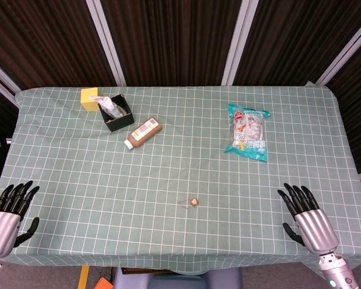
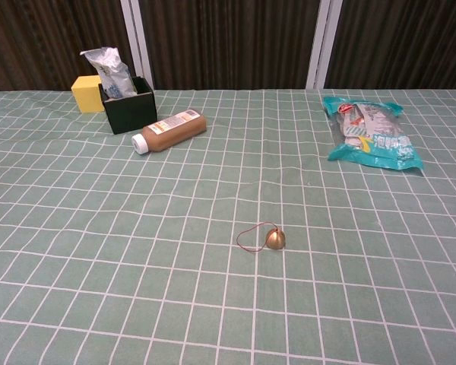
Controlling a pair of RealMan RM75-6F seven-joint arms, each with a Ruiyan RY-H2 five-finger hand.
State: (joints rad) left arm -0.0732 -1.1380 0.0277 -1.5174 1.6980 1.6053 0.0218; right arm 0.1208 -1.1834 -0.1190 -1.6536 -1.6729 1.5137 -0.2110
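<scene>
Both hands are held above the near edge of the table: the left hand (image 1: 11, 214) at about 8 o'clock, the right hand (image 1: 305, 218) at about 4 o'clock, each with fingers spread apart and nothing in them. Nearest to them, roughly between the two and a little further in, lies one small brass bell (image 1: 194, 201) with a thin cord loop, well apart from either hand. Further out at 11 o'clock lies one brown bottle (image 1: 143, 133) on its side, white cap pointing toward the near left. Beyond it stands one black box (image 1: 123, 120) holding a crumpled clear plastic bag (image 1: 112, 107); one yellow block (image 1: 89, 99) touches the box's far left. At 1 o'clock lies one teal snack packet (image 1: 248, 131). A green checked tablecloth (image 1: 168, 241) covers the table; dark slatted panels (image 1: 168, 36) with pale uprights stand behind.
</scene>
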